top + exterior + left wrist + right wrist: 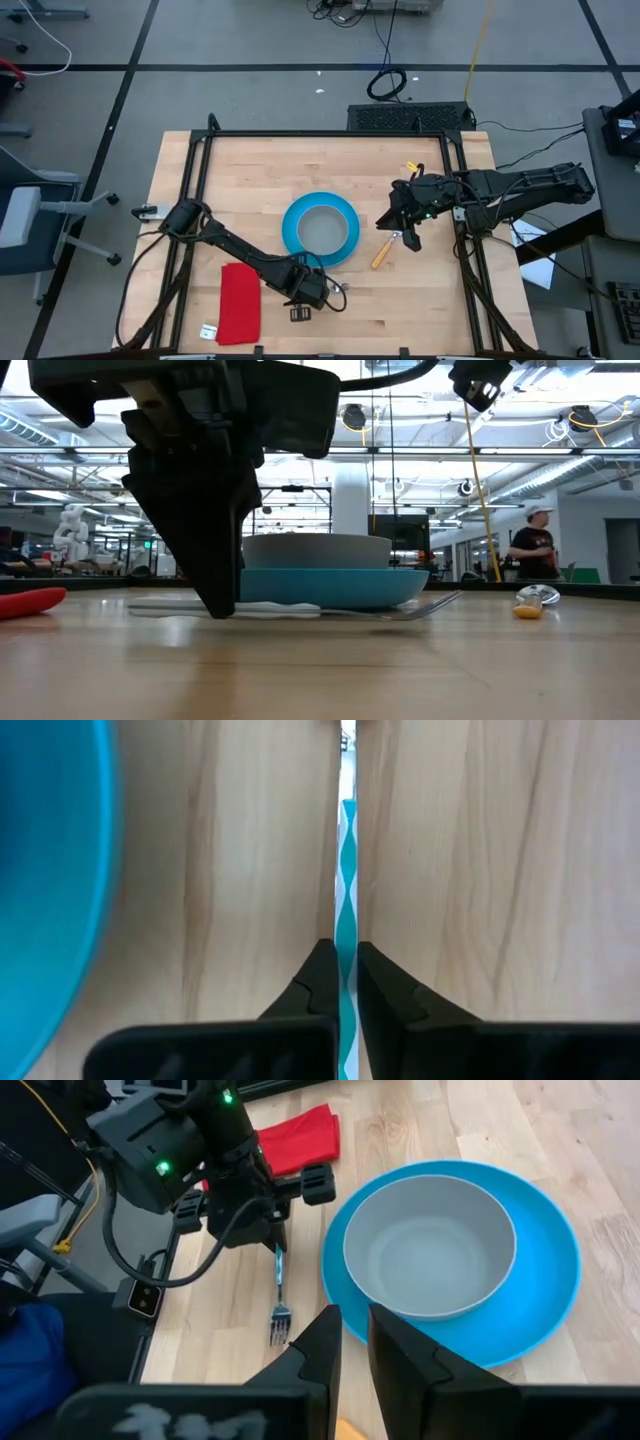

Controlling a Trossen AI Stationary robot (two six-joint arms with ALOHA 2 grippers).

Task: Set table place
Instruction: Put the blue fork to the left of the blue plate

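Note:
A bright-blue plate (345,245) lies mid-table with a grey bowl (322,228) standing in it; both also show in the right wrist view (550,1270) (430,1245). My left gripper (320,290) (218,605) is at the plate's near side, shut on a thin silver fork (280,1295) whose tines (440,603) point toward the table's right. The orange-handled spoon (381,254) (528,603) lies flat on the table to the right of the plate. My right gripper (405,230) (354,1330) hovers above the spoon, slightly open and empty. My left gripper pinches the fork's handle (346,920) between its two fingers (322,982), back from the tines. The fingers come from above, pointing down, one on each side of the handle. The fork lies level at the table's surface; whether it rests on the wood, I cannot tell.
A folded red cloth (240,302) lies at the near left, beside my left arm. Black frame rails (330,134) run along the table's edges. Bare wood shows at the far side and the near right. A person (530,545) stands in the room beyond.

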